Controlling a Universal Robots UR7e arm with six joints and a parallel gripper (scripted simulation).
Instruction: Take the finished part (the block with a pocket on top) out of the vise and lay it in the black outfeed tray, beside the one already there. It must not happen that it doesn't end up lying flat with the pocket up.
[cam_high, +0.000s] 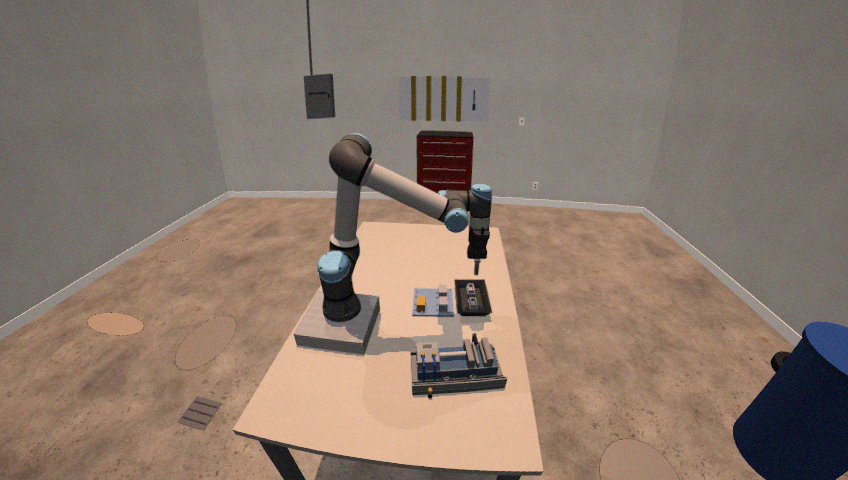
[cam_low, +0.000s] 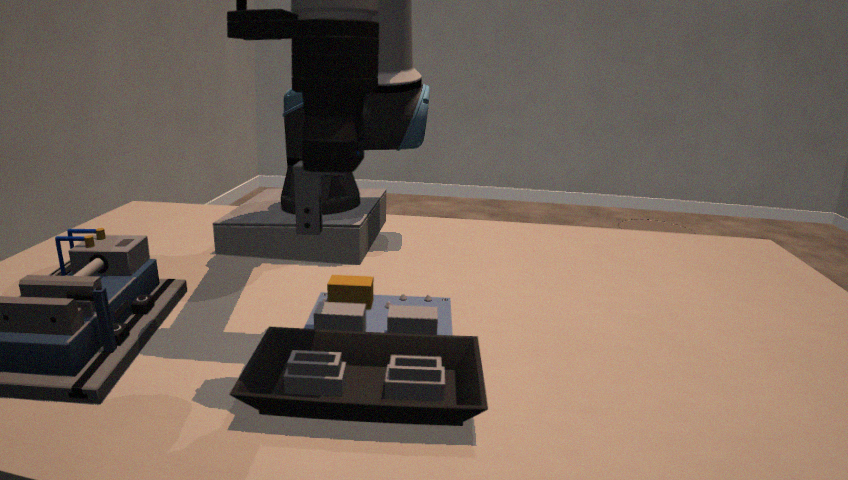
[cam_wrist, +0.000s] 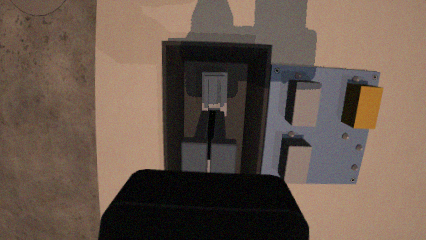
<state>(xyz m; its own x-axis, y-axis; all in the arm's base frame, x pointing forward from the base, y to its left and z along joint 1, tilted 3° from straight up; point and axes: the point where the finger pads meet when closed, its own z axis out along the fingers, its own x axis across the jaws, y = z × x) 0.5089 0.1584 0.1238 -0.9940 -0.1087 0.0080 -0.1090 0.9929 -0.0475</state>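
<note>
Two grey blocks with pockets on top lie side by side in the black outfeed tray (cam_high: 486, 298) (cam_low: 357, 411) (cam_wrist: 171, 105): one block (cam_high: 471, 288) (cam_low: 414, 375) (cam_wrist: 215, 90) and the other block (cam_high: 473, 303) (cam_low: 314, 369). In the wrist view my fingers hide the second block. My gripper (cam_high: 476, 271) (cam_low: 307, 228) (cam_wrist: 212, 125) hangs above the tray. Its fingers are shut together with nothing between them. The blue vise (cam_high: 458, 365) (cam_low: 53, 321) stands at the table's front. No block shows between its jaws.
A light blue fixture plate (cam_high: 432, 309) (cam_low: 380, 304) (cam_wrist: 325, 145) beside the tray carries two plain grey blanks and a yellow block (cam_high: 420, 303) (cam_low: 350, 288) (cam_wrist: 367, 106). The arm's grey pedestal (cam_high: 336, 336) (cam_low: 297, 240) stands at the table's left.
</note>
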